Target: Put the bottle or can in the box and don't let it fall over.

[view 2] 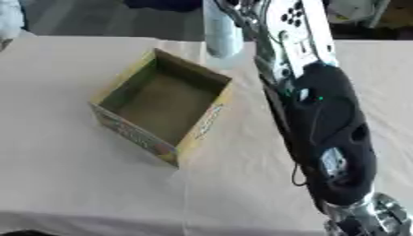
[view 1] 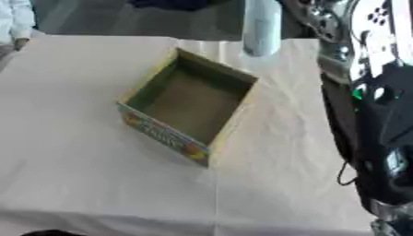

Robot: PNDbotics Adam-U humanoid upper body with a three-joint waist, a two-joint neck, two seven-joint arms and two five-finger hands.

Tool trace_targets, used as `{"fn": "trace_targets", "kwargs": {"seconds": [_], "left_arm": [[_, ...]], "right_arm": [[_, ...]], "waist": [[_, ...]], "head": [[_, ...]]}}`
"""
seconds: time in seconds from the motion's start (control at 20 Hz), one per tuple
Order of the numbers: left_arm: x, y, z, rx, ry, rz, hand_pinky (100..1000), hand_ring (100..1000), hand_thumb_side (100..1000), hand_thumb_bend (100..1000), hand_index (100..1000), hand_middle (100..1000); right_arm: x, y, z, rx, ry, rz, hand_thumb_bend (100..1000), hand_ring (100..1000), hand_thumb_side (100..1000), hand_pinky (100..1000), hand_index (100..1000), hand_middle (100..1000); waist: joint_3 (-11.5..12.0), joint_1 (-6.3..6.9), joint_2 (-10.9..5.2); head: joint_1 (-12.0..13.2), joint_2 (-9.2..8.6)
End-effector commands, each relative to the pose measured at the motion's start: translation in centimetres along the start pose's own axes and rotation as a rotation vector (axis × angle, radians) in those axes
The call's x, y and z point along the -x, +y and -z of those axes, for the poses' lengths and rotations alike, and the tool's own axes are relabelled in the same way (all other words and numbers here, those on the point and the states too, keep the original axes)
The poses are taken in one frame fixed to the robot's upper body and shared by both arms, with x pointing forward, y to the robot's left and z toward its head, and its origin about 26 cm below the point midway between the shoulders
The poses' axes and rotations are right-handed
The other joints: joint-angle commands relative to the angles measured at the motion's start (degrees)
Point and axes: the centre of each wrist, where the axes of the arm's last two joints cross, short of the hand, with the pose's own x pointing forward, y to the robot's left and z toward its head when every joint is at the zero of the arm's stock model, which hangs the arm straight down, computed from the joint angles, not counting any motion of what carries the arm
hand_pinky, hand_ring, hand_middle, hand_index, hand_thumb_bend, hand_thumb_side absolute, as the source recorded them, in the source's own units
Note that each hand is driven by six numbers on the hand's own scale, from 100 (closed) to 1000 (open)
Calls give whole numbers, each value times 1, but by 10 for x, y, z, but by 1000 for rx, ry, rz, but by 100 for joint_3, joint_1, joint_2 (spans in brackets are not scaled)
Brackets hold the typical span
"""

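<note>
An open cardboard box (view 1: 190, 103) sits on the cloth-covered counter (view 1: 73, 175), turned at an angle, nearer the far edge than the near one. Its inside is bare brown card, and its near outer wall carries bright printed colours. A pale bottle or can (view 1: 261, 27) is held up above the counter in the robot's right hand, just beyond the box's far right corner and apart from it. The robot's right arm (view 2: 327, 124) reaches in along the right side of the counter, holding that bottle. The right robot hand (view 2: 242, 11) shows only in part at the top beside the bottle, and its fingers are closed round it. The left robot hand is out of sight.
</note>
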Motion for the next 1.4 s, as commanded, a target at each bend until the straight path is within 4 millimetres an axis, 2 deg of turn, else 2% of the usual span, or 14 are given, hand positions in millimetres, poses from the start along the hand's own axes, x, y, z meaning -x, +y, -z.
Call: {"fn": "trace_targets", "kwargs": {"seconds": [0.05,0.3,0.35,0.4,0.65,0.95,1.4], "left_arm": [[-13,3,12,11,-52,10,780,870,698,740,887,865],[-15,1,13,10,-57,-2,779,870,698,741,887,865],[-15,1,13,7,-57,-5,780,870,697,741,887,865],[-15,1,13,3,-57,-8,779,870,697,741,887,865],[-16,-1,13,-14,-55,-33,779,870,697,741,887,864],[-16,-1,13,-34,-55,-47,778,870,697,742,886,864],[-12,1,9,-43,-40,-40,778,870,699,743,886,863]], "right_arm": [[9,14,-1,-50,52,-1,447,100,858,100,990,104],[30,12,6,-27,145,-25,441,100,871,100,984,106],[35,10,8,-22,162,-32,380,100,867,100,982,106],[39,8,10,-16,180,-38,440,100,875,100,982,106],[61,-8,20,32,236,-45,471,100,874,100,977,100],[74,-23,21,58,259,-45,492,100,873,100,977,100],[88,-58,24,151,280,-69,503,100,887,100,969,100]], "waist": [[47,19,-84],[175,10,-60],[205,11,-49],[237,13,-35],[423,42,68],[533,52,158],[489,84,224]], "head": [[-80,37],[-230,37],[-266,37],[-302,37],[-461,37],[-435,25],[-412,-11]]}}
